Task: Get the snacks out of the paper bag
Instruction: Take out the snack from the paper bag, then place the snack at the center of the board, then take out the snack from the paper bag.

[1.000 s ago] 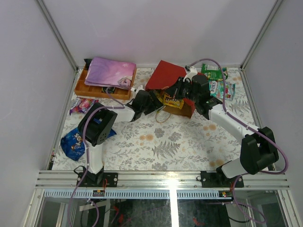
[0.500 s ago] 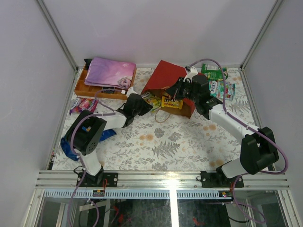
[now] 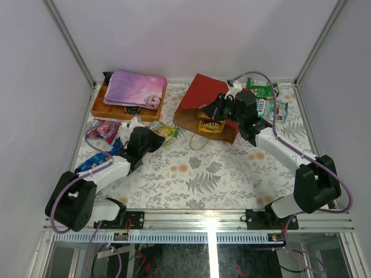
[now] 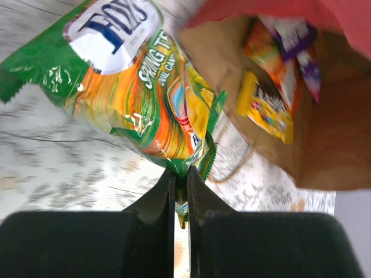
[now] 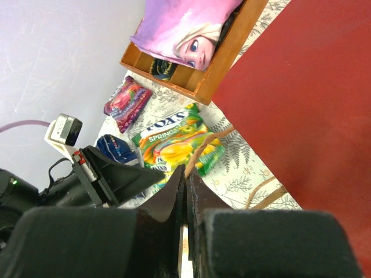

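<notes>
The red paper bag [image 3: 200,94] lies on its side at the back middle, its brown mouth [image 4: 342,145] open toward the front. A yellow packet [image 3: 210,126] and an orange and purple packet [image 4: 290,46] lie inside. My left gripper [image 3: 155,135] [image 4: 180,179] is shut on the corner of a green Fox's candy packet [image 3: 166,131] [image 4: 139,98], which is outside the bag to its left. My right gripper [image 3: 216,111] [image 5: 186,174] is shut on the bag's cord handle [image 5: 204,143] at the mouth.
An orange wooden tray [image 3: 124,108] with a pink-purple cloth [image 3: 136,87] stands at the back left. A purple packet [image 3: 104,128] and a blue Doritos bag [image 3: 93,164] lie at the left. Green packets [image 3: 268,104] lie by the right wall.
My left gripper closed on the green packet inside the bag and drew it out to the left as the arm swung leftward. The right gripper stayed on the handle.
</notes>
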